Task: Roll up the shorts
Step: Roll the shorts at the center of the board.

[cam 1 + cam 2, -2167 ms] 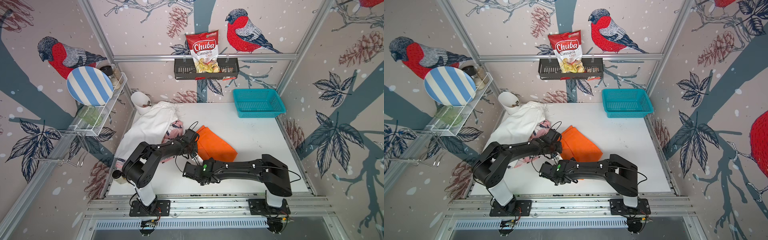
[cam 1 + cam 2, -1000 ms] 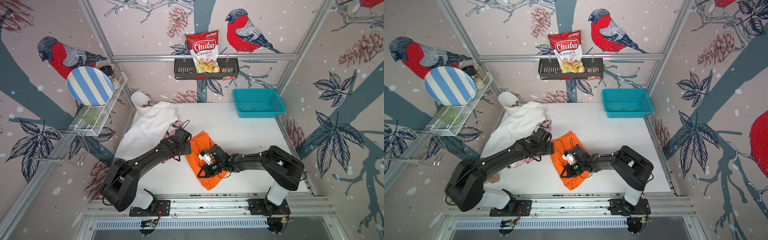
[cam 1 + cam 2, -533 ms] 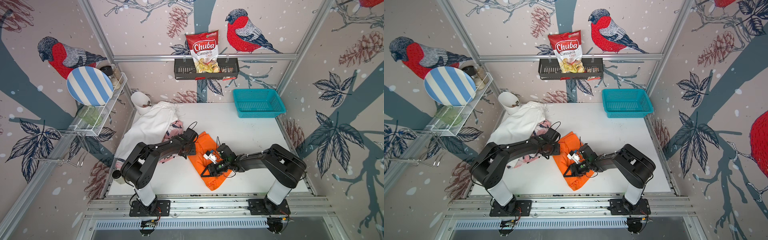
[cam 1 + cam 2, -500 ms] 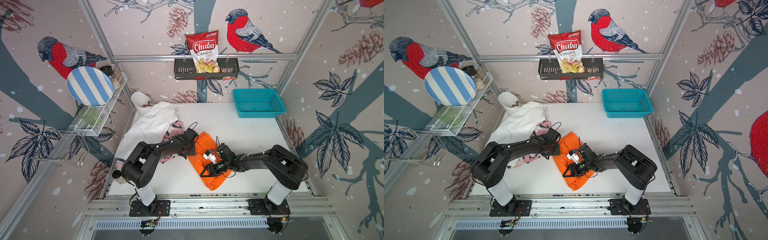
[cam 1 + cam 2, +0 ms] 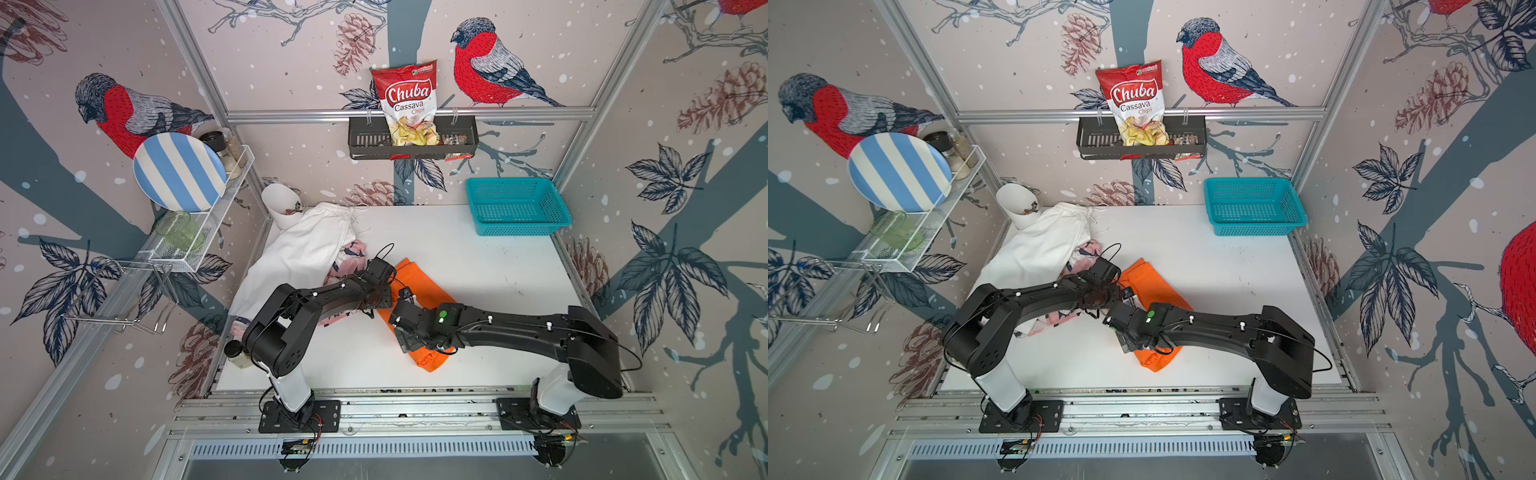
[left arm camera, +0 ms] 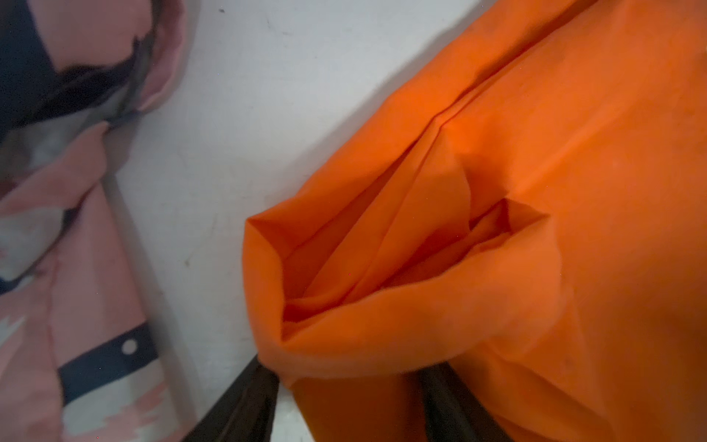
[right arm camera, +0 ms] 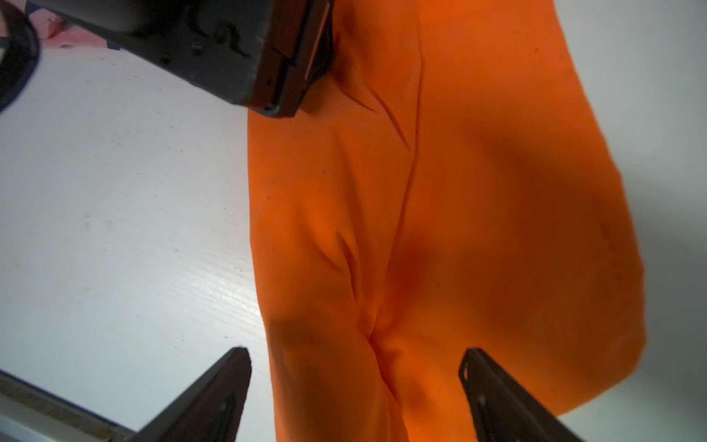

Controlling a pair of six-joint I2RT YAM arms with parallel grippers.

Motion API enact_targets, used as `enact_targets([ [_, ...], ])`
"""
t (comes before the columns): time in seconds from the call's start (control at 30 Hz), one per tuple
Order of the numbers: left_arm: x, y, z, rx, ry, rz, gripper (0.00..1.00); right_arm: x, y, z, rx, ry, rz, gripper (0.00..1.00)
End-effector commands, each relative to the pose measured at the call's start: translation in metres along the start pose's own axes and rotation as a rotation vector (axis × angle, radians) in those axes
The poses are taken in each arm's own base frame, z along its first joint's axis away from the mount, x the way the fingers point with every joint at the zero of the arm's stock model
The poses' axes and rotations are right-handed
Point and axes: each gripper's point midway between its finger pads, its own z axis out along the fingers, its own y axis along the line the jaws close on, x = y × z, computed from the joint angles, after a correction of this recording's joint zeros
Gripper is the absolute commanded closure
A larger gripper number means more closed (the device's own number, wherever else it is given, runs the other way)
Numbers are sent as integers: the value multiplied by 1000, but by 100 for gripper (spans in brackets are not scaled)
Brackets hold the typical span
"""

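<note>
Orange cloth, thin and limp by its creases: the orange shorts [image 5: 417, 282] lie folded into a long strip on the white tabletop [image 5: 490, 266]. The strip runs diagonally from mid-table toward the near edge, with both arms crossing over its middle. Judged light and soft, with no stiffness of its own; the layers will likely slide over one another, and a roll will spring loose unless kept taut and pressed down. Best hold, by my estimate: the narrow end of the strip, through all layers at once, one end effector near each long edge so the roll starts square. A thicker hem or waistband should give more to bite than the flat middle. Left wrist view: the left end effector [image 6: 348, 369] has its jaws apart with a bunched, open-mouthed fold of the orange edge between them; cannot tell whether they bite it or merely flank it. Right wrist view: the right end effector [image 7: 355, 351] is spread wide over the strip, one finger above bare tabletop, the other above cloth, nothing clamped. Just beside the strip, on the left arm's side, the pink patterned shorts [image 5: 353, 253] lie crumpled, partly under the white shorts [image 5: 303, 253], which sprawl toward the back left corner. Neither is rolled. A teal basket [image 5: 521, 229] stands well apart at the back right.
</note>
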Motion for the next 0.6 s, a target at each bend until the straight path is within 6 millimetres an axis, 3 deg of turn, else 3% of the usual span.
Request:
enact_targets([
  [0.0,28,12,4,-29,111,6,37,6,-9,3,170,12,-98,9],
  [0.1,29,11,3,-23,113,3,37,12,9,16,184,26,-157,9],
  [0.27,31,11,5,-21,120,3,37,26,8,48,317,67,-252,17],
  [0.33,31,11,4,-23,119,3,36,33,4,60,339,84,-262,28],
  [0.43,30,12,2,-25,111,1,36,38,0,67,327,89,-253,54],
  [0.5,27,14,-3,-32,95,-3,35,35,6,63,256,81,-236,67],
  [0.57,20,15,-12,-41,64,-9,33,34,23,56,108,81,-205,75],
])
